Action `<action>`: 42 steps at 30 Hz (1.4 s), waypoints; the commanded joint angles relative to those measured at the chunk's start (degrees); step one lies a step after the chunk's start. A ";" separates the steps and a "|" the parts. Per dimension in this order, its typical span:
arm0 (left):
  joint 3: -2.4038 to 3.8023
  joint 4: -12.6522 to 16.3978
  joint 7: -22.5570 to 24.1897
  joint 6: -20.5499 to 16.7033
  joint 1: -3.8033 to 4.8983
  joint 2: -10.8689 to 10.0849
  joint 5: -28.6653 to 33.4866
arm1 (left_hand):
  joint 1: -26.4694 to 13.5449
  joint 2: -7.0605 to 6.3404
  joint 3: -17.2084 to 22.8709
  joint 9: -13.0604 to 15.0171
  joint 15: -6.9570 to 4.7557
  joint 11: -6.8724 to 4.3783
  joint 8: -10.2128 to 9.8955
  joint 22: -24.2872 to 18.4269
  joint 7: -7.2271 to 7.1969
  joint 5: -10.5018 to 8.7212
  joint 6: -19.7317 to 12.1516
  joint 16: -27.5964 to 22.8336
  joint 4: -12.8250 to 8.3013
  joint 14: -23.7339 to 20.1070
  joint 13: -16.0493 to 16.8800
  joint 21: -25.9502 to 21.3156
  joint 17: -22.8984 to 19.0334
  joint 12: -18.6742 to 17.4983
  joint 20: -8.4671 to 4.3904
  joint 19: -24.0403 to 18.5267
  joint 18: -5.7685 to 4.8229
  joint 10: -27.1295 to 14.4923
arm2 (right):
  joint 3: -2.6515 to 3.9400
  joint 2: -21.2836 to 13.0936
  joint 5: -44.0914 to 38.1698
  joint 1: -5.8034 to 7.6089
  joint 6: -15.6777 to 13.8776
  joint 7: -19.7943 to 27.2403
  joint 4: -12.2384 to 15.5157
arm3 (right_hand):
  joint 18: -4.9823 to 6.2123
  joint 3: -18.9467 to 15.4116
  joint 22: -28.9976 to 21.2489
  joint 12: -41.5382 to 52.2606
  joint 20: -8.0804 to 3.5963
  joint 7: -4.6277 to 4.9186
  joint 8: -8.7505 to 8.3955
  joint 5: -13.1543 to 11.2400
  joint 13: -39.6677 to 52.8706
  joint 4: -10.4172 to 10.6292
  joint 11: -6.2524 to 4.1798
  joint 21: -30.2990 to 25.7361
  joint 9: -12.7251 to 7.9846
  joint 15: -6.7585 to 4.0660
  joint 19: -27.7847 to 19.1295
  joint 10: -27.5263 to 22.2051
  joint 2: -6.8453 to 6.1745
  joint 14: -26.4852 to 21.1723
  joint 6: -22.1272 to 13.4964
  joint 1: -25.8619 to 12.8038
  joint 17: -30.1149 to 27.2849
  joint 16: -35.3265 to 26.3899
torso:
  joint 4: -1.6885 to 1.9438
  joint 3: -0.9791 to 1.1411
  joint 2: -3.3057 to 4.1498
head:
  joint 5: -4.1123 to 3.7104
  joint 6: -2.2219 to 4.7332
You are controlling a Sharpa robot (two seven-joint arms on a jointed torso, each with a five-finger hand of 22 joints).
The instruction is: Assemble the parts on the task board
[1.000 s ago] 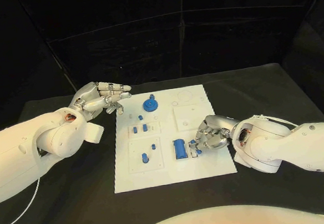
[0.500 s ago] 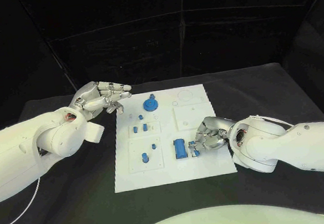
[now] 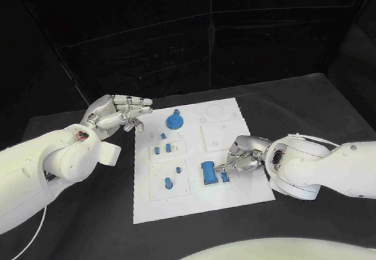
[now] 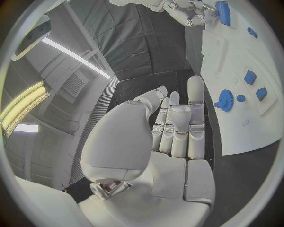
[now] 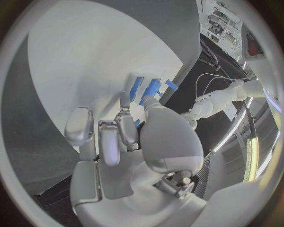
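Note:
The white task board [image 3: 238, 188] lies mid-table. On it are a blue gear [image 3: 174, 120], two small blue pieces [image 3: 163, 149], a blue piece [image 3: 168, 184] and a blue block [image 3: 210, 172]. My right hand [image 3: 244, 154] hovers over the board's right half. Its fingertips are over a small blue part [image 3: 224, 177] right beside the block. In the right wrist view the thumb and a finger are apart, with that part [image 5: 137, 124] free on the board [image 5: 77, 61]. My left hand [image 3: 117, 115] hovers off the board's far left corner. It holds nothing and its fingers [image 4: 177, 127] are stretched out.
Black table [image 3: 88, 221] surrounds the board on all sides. Empty white recesses [image 3: 220, 133] lie on the board's right half, beyond my right hand. The left wrist view shows the gear [image 4: 225, 100] and, farther off, my right hand [image 4: 190, 12] by the block [image 4: 222, 12].
My right hand has shifted very slightly at the blue block, the small part now standing on the board, out of its fingertips. The left hand has not moved.

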 commanded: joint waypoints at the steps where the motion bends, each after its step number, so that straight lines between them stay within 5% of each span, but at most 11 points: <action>1: 0.04 0.07 0.10 0.63 0.07 0.06 0.24 | -0.03 0.42 -0.06 0.07 -0.03 0.04 0.21 -0.08 0.05 0.22 -0.35 0.06 -0.25 -0.30 0.09 -0.19 -0.05 0.29 0.26 -0.04 0.80 -0.42 | 0.01 0.01 0.08 0.06 -0.35 -0.03 0.02 | -0.51 -2.10 0.04 0.12 -0.32 0.05 0.40 -4.58 2.89 0.07 0.06 -0.03 0.27 -0.30 0.13 0.38 0.61 4.94 -0.01 -1.44 10.17 0.07 | 0.00 0.00 0.03 | -0.08 0.00; 7: 0.04 0.05 0.08 0.63 0.07 0.05 0.24 | -0.03 0.42 -0.06 0.07 -0.03 0.04 0.21 -0.08 0.05 0.22 -0.35 0.06 -0.25 -0.30 0.09 -0.19 -0.05 0.29 0.26 -0.04 0.80 -0.42 | 0.01 -0.30 0.08 0.06 -0.52 0.17 0.17 | -0.51 -3.55 0.07 0.16 -0.32 0.06 0.50 -6.72 2.96 0.17 0.05 -0.04 0.46 -0.28 0.15 0.40 1.07 4.94 -0.08 -2.30 10.19 0.07 | -0.01 -0.01 -0.03 | -0.08 -0.01; 15: 0.04 0.02 0.12 0.57 0.07 0.02 0.24 | -0.03 0.42 -0.06 0.07 -0.03 0.04 0.21 -0.08 0.05 0.22 -0.35 0.06 -0.25 -0.30 0.09 -0.19 -0.05 0.29 0.26 -0.04 0.80 -0.42 | 0.01 -1.90 0.29 0.06 -1.41 2.89 0.77 | -0.48 -4.60 -0.05 0.15 -0.35 0.07 0.63 -4.47 3.07 -1.46 0.05 -0.17 0.83 -0.29 0.06 0.37 1.71 4.94 -0.43 2.12 10.17 0.04 | -0.06 0.00 -0.10 | -0.16 0.23; 18: 0.03 -0.02 0.20 0.47 0.07 -0.01 0.24 | -0.03 0.42 -0.06 0.07 -0.03 0.04 0.21 -0.08 0.05 0.22 -0.35 0.06 -0.25 -0.30 0.09 -0.19 -0.05 0.29 0.26 -0.04 0.80 -0.42 | 0.02 -3.15 2.91 0.09 -2.37 8.04 1.15 | -0.34 -5.06 -0.79 -0.39 -0.26 0.31 0.30 -3.30 2.78 -1.80 0.24 -0.64 0.80 -0.14 -0.41 0.06 2.06 4.85 -1.03 3.26 9.79 -0.17 | -0.07 0.02 -0.15 | -0.25 0.55; 21: 0.03 -0.12 0.42 0.21 0.06 -0.01 0.31 | -0.09 0.42 -0.10 0.06 -0.03 0.07 0.25 -0.09 0.08 0.21 -0.40 0.07 -0.26 -0.32 0.10 -0.21 -0.11 0.36 0.26 -0.04 0.80 -0.49 | 0.04 -4.34 7.83 0.16 -3.32 15.53 1.22 | 0.58 -5.45 -6.08 -4.52 0.35 1.96 -2.58 -2.14 0.27 -2.70 1.54 -3.92 -0.32 0.78 -3.65 -2.16 2.35 3.82 -5.38 5.51 5.67 -2.48 | -0.10 -0.04 -0.35 | -0.61 1.02; 25: 0.02 -0.46 0.94 -0.69 0.06 0.26 1.40 | -0.40 0.31 -0.29 0.05 0.04 0.13 0.27 -0.12 0.12 0.17 -0.50 -0.22 -0.11 -0.63 0.10 -0.29 -0.74 0.41 0.29 -0.12 0.77 -0.60 | 0.07 -5.13 16.09 0.86 -4.08 25.92 -0.02 | 3.67 -5.94 -23.48 -21.64 2.01 4.19 -5.91 -0.56 -10.70 -4.15 3.58 -16.10 -1.97 2.53 -14.39 -11.61 2.75 -0.46 -9.80 9.14 -8.24 -12.19 | -0.06 -0.21 -0.91 | -0.93 1.80; 27: 0.02 -0.78 1.38 -1.41 0.05 0.50 2.31 | -0.73 0.24 -0.52 0.03 0.17 0.17 0.30 -0.26 0.11 0.16 -0.67 -1.45 0.06 -1.98 0.10 -0.66 -2.93 0.51 0.39 -0.69 0.73 -0.80 | 0.09 -5.07 21.92 1.90 -3.85 31.00 -1.74 | 4.50 -6.12 -30.22 -34.45 3.02 5.16 -7.03 -0.35 -19.38 -4.79 4.57 -22.73 -2.73 3.43 -19.02 -19.63 3.30 -5.42 -11.18 11.23 -21.30 -23.40 | 0.05 -0.24 -1.17 | -1.31 2.48; 29: 0.01 -1.36 1.88 -2.38 0.01 0.87 3.38 | -1.26 0.13 -1.07 0.04 0.54 0.37 0.47 -1.17 0.14 0.17 -0.89 -7.56 0.42 -8.50 0.09 -2.77 -11.86 0.72 0.73 -3.87 0.64 -1.24 | 0.10 -4.46 28.11 2.94 -3.04 35.06 -4.27 | 4.37 -6.40 -33.91 -39.59 4.44 6.42 -8.10 -0.42 -23.96 -5.45 6.04 -28.90 -3.63 4.84 -21.73 -24.61 3.76 -13.35 -12.30 13.68 -38.33 -41.19 | 0.08 -0.34 -1.50 | -1.49 3.17; 34: -0.02 -4.09 3.70 -5.57 -0.12 2.87 8.12 | -1.75 0.25 -2.07 0.01 2.05 1.21 0.84 -5.13 0.51 0.15 -1.39 -18.97 1.35 -17.54 -0.76 -10.10 -17.77 0.13 1.99 -13.32 0.32 -3.06 | 0.15 -0.33 42.79 4.96 -0.14 43.19 -13.31 | 3.95 -5.70 -40.20 -50.43 7.24 8.97 -9.78 -1.64 -35.24 -6.98 9.11 -39.26 -5.71 8.20 -26.40 -31.97 5.01 -20.18 -13.29 17.96 -44.49 -54.86 | 0.20 -0.73 -2.49 | -1.97 5.49; 39: -0.02 -8.42 5.87 -9.11 -0.32 5.71 13.02 | -1.74 0.55 -2.69 -0.03 4.93 2.35 0.79 -12.88 0.32 0.14 -2.32 -37.33 2.86 -21.22 -1.91 -20.51 -26.61 -2.30 5.19 -22.47 -0.07 -3.86 | 0.26 6.29 51.89 5.80 2.85 48.79 -23.53 | 4.10 -4.63 -46.88 -57.34 10.33 9.29 -12.77 -3.22 -48.51 -8.24 10.24 -49.96 -9.35 10.86 -30.54 -29.63 6.03 -26.14 -11.29 20.17 -53.31 -69.55 | 0.31 -0.86 -3.43 | -1.68 7.86; 42: -0.01 -11.54 6.83 -11.24 -0.38 7.69 14.66 | -1.58 0.39 -3.36 -0.06 6.16 2.84 0.34 -16.88 0.31 0.13 -2.58 -44.85 3.35 -21.66 -1.91 -24.55 -30.20 -4.39 7.07 -24.63 0.58 -3.56 | 0.35 10.85 54.51 5.99 4.41 50.92 -29.68 | 4.69 -4.14 -49.86 -60.10 11.80 9.12 -15.17 -3.39 -55.53 -8.97 10.47 -54.32 -11.65 11.65 -30.18 -27.81 6.27 -26.08 -9.67 20.15 -57.83 -75.27 | 0.35 -0.83 -3.70 | -1.32 9.08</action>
